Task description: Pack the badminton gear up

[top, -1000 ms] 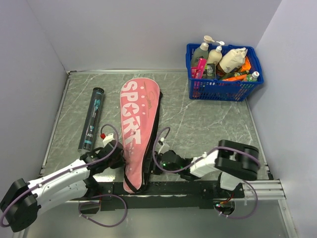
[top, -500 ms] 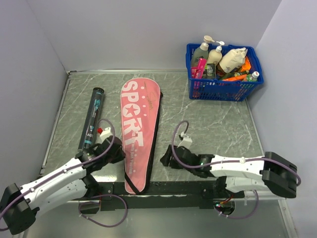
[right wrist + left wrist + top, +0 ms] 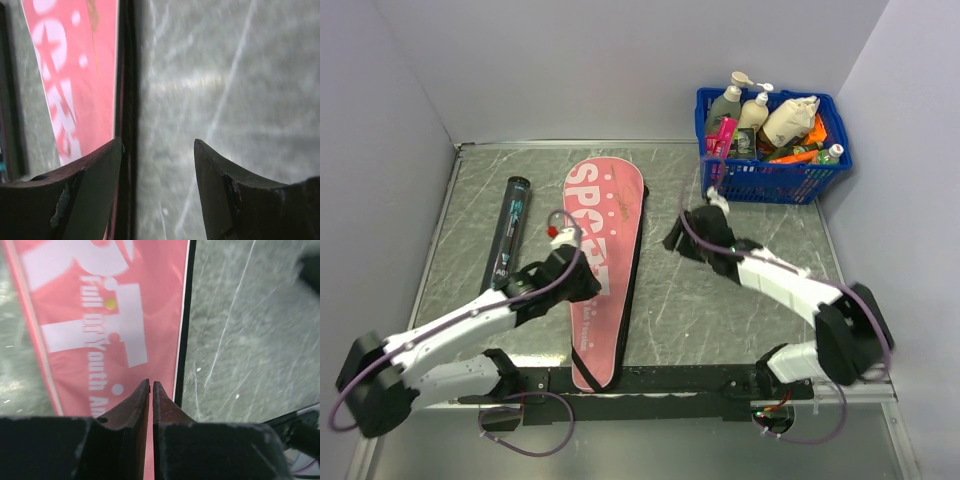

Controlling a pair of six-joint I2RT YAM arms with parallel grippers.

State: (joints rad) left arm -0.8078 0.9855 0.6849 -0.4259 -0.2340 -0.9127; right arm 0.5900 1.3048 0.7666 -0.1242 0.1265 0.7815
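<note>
The long pink racket cover [image 3: 601, 250], lettered "SPORT", lies flat and lengthwise on the table. A slim black tube [image 3: 509, 238] lies to its left. My left gripper [image 3: 587, 283] hovers over the cover's lower half. In the left wrist view its tips [image 3: 151, 382] stand almost together, with only a hairline slit and nothing between them, above the cover [image 3: 100, 330] near its black zip edge. My right gripper [image 3: 670, 240] is just right of the cover, in mid-table. In the right wrist view it [image 3: 157, 141] is open and empty over bare table, with the cover's edge [image 3: 75, 75] beside its left finger.
A blue plastic basket [image 3: 772, 182] of bottles and packets stands at the back right corner. Grey walls close the table's left, back and right sides. The marbled grey table [image 3: 740, 240] shows to the right of the cover. A black rail [image 3: 660, 378] runs along the near edge.
Both grippers have left the cover's near end. The left moved farther up along the cover. The right swung away from the front edge to mid-table and opened wider.
</note>
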